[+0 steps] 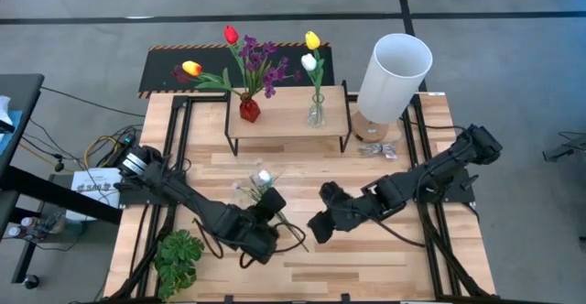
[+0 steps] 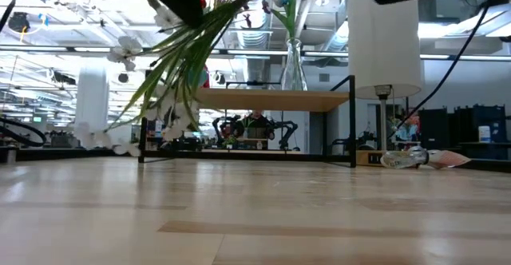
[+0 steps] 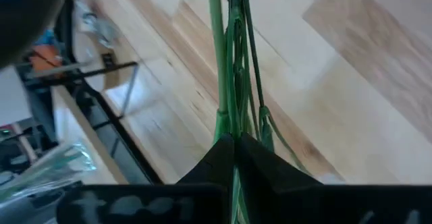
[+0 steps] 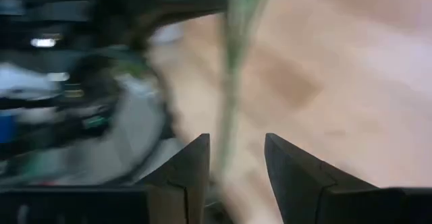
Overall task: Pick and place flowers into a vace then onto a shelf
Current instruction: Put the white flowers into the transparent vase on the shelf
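Observation:
My left gripper (image 1: pixel 268 201) hangs over the middle of the table, shut on a bunch of white-blossomed flowers (image 1: pixel 261 179) with long green stems (image 3: pixel 233 62). In the low view the blossoms (image 2: pixel 164 89) droop clear of the tabletop. My right gripper (image 1: pixel 320 211) stands open just to the right of the bunch, and a blurred green stem (image 4: pixel 233 48) shows ahead of the gap between its fingers. The shelf (image 1: pixel 288 125) at the far middle carries a red vase (image 1: pixel 249 110) with purple and red flowers and a clear glass vase (image 1: pixel 316 112) with tulips. My left gripper pinches several green stems (image 3: pixel 229 126) together between its two fingers (image 3: pixel 260 160), slanting down from the table's left. The bunch is lifted clear of the table. Its blossom end droops on the far side and its stem ends stick out toward the near right.
A tall white cylinder (image 1: pixel 394 70) stands at the far right beside the shelf, with a crumpled clear wrapper (image 1: pixel 375 148) at its foot. A green leafy plant (image 1: pixel 179 256) lies at the near left. Bare wood shows across the near middle of the table.

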